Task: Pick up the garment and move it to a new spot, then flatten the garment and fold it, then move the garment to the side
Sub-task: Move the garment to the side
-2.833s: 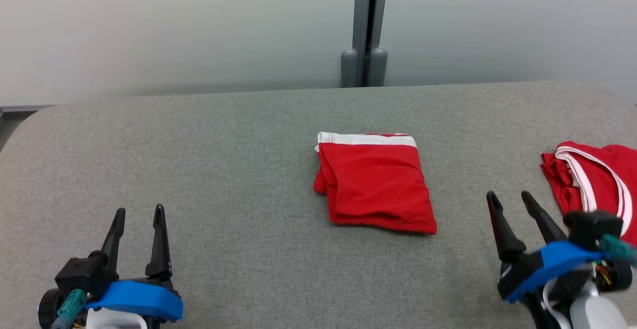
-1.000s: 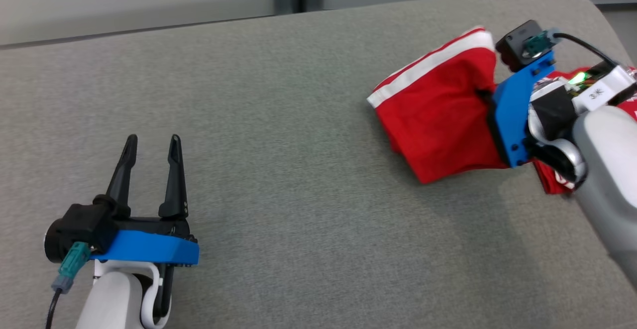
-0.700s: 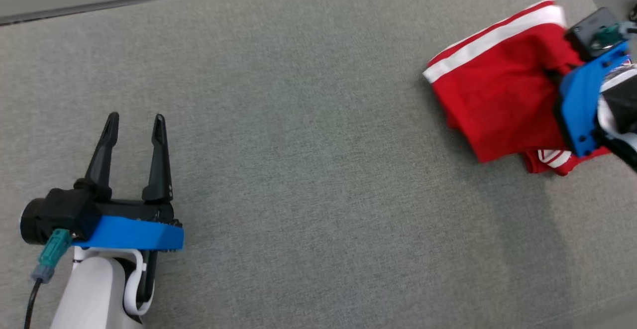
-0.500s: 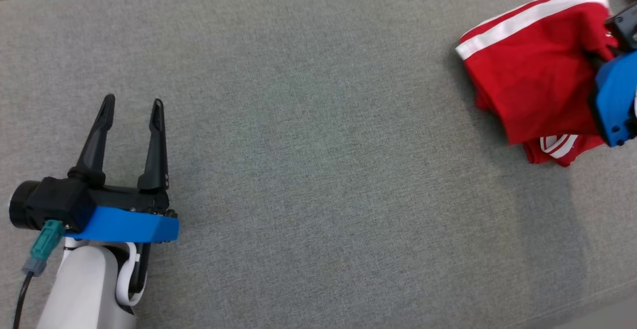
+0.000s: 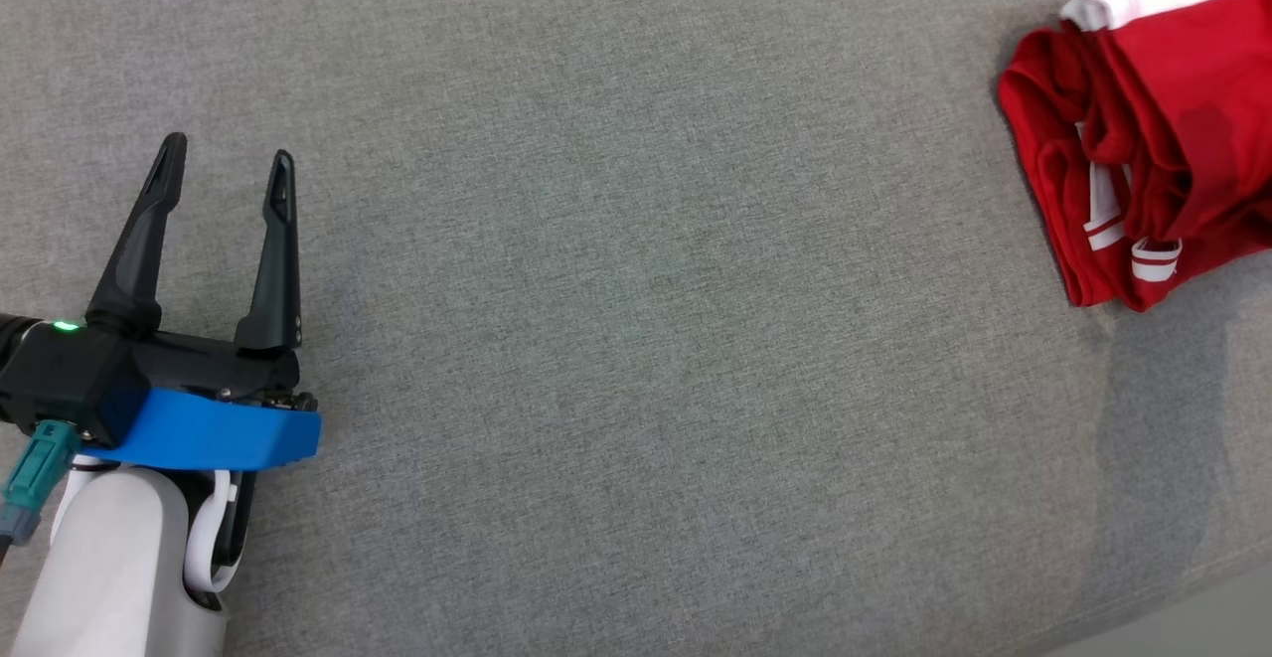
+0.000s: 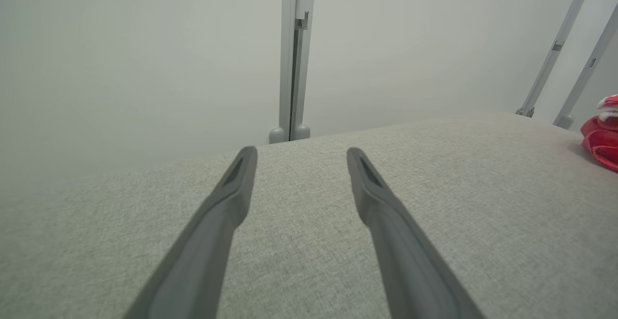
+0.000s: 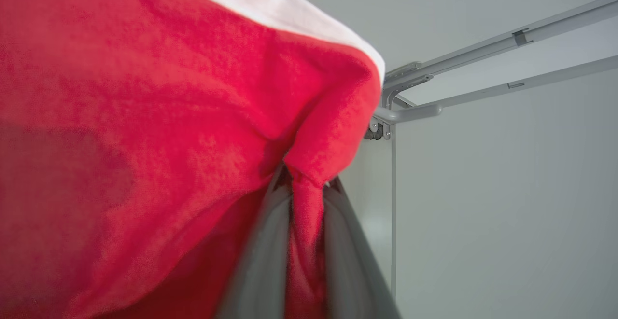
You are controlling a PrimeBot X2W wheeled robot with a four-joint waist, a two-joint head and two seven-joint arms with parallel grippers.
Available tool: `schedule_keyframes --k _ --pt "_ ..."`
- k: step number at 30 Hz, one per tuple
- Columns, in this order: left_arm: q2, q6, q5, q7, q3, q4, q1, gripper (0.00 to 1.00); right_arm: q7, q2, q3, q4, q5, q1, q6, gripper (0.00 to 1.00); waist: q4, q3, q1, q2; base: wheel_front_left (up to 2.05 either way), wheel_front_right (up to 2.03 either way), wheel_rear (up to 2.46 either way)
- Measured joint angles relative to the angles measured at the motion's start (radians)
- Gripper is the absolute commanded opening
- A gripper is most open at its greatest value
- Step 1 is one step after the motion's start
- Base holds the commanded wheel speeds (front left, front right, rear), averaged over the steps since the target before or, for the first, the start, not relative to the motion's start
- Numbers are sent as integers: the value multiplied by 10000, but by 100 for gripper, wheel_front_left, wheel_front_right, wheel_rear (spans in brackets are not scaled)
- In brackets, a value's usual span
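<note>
The garment (image 7: 169, 116), a soft red knit with a broad white band, is gathered into a narrow ridge where the right end effector (image 7: 306, 184) clamps its two dark fingers on the cloth. In the head view a rumpled red heap (image 5: 1143, 120) with thin white stripes sits at 2 o'clock on the bench (image 5: 636, 339), a flat surface covered in grey woven fabric; how much of that heap is the garment I cannot tell. At 8 o'clock the left end effector (image 5: 229, 148) hovers with tapered fingers spread apart.
</note>
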Motion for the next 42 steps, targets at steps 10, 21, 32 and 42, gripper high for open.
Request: schedule_keyframes --k 10,21,32,42 --pt "4 44 -61 94 -153 100 146 100 -637 1327 -1946 644 -1229 686 0 100 257 -462 -1 0 0 0 0" --pt "-652 192 -428 -370 -291 1208 877 100 -1427 2627 -2602 -1145 -1198 2336 0 100 878 -2212 -2 0 0 0 0" --pt "-1407 370 -589 -514 -40 2102 1725 100 -1873 4418 -3574 -5555 970 6009 -6 100 1876 -3946 -4 0 0 0 0" --pt "-1745 301 -548 -516 410 2366 2289 100 -1969 5294 -3628 -7402 1133 8077 -8 100 2357 -4522 -3 0 0 0 0"
